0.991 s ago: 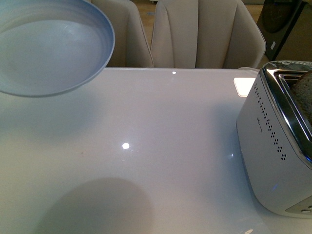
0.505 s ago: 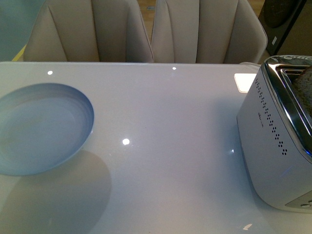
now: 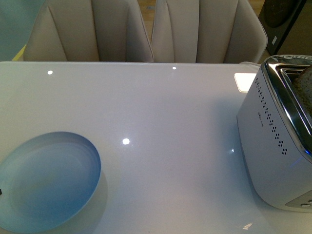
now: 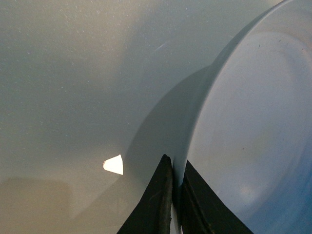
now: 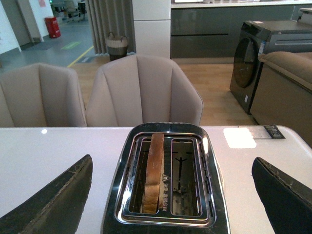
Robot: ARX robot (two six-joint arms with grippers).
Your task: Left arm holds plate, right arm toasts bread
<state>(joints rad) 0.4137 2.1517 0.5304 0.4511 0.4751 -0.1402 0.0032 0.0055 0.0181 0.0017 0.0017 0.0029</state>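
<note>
The pale bluish plate [image 3: 46,183] hangs low over the near left of the white table [image 3: 161,107], tilted, its shadow just beneath it. In the left wrist view my left gripper [image 4: 175,168] is shut on the rim of the plate [image 4: 253,122], one black jaw on each side. The bread [image 5: 155,170] stands on edge in the left slot of the silver toaster [image 5: 209,195]. My right gripper [image 5: 171,161] hovers above the toaster, open wide, with nothing between its fingers [image 5: 53,204]. In the front view the toaster [image 3: 273,146] sits at the right edge with the bread [image 3: 306,90] peeking out.
Two beige chairs [image 3: 146,34] stand behind the table's far edge. A white reflection [image 3: 243,83] lies by the toaster's far side. A small white reflection [image 3: 247,226] lies near the toaster's front corner, and another reflection [image 4: 113,165] lies beside the plate.
The plate has come down from high at the upper left, close to the camera, to low over the table's near left. The toaster and bread have not moved.
</note>
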